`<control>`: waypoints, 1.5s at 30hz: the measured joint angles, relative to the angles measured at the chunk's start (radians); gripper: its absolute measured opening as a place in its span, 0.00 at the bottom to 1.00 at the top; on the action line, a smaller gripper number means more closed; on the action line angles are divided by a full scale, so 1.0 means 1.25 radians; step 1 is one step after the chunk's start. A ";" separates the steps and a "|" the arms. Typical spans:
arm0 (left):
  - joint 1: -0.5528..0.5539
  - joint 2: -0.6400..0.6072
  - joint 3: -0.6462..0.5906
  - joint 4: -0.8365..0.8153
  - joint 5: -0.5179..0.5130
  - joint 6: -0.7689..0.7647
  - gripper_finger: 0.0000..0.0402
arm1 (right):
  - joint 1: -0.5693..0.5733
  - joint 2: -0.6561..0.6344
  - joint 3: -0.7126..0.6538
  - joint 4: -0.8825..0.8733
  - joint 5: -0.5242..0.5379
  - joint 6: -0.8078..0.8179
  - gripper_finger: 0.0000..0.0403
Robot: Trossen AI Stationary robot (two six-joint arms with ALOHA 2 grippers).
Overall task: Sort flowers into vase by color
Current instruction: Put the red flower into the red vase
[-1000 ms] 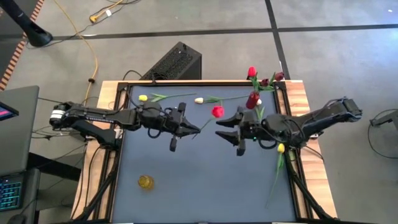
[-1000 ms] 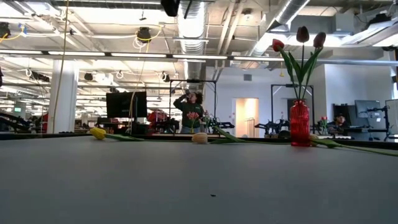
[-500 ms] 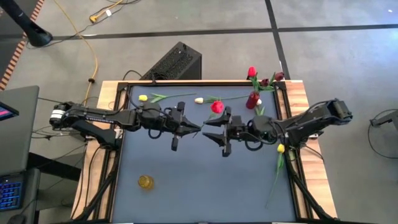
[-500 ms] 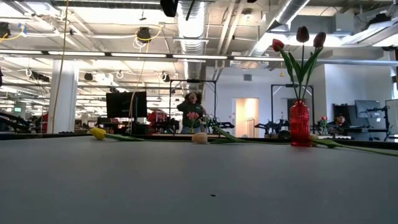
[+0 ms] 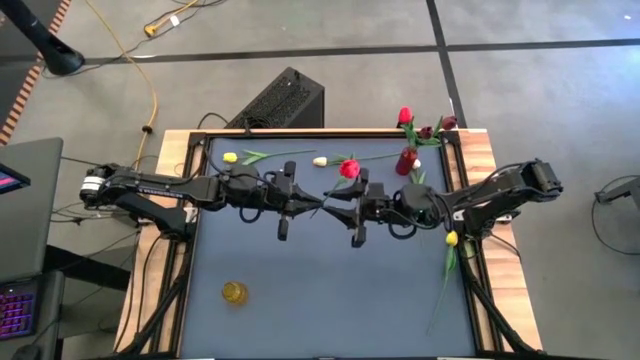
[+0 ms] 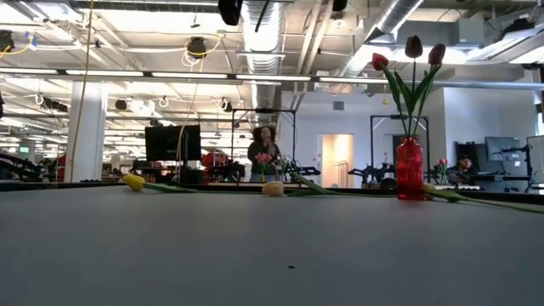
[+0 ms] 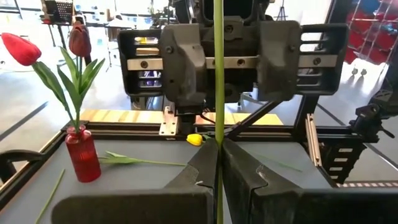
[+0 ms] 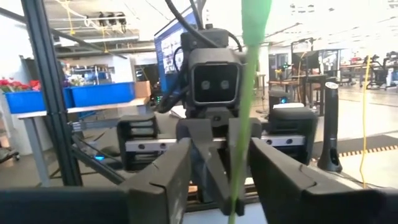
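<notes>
Tulip (image 5: 348, 170), red, hung mid-table by its stem, pinched in our left gripper (image 5: 318, 205); our right gripper (image 5: 330, 207) stood spread around it, seemingly untouching. We wanted it closed before releasing.

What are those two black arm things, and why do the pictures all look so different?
They are two robot arms at a dark table, each ending in a two-finger pincer. One picture looks straight down from above, one looks level across the tabletop, and two come from little cameras on the arms' wrists. The left pincer is shut on the green stem of a red flower. The right pincer faces it, open, with the stem between its fingers. On the table lie a yellow flower and a white flower. A red vase holds red flowers.
</notes>
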 joint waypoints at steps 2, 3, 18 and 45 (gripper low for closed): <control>0.000 0.000 0.000 0.000 0.000 0.000 0.00 | -0.003 0.000 0.000 -0.001 0.000 0.000 0.39; 0.000 0.000 0.000 0.000 0.000 0.000 0.00 | -0.005 0.000 0.000 -0.001 0.000 0.000 0.36; -0.003 0.000 0.000 -0.003 -0.002 0.002 0.08 | -0.003 -0.019 0.000 -0.047 0.002 -0.039 0.08; 0.005 0.000 0.000 -0.108 -0.129 -0.070 0.40 | 0.218 -0.596 -0.124 -0.795 0.573 0.076 0.05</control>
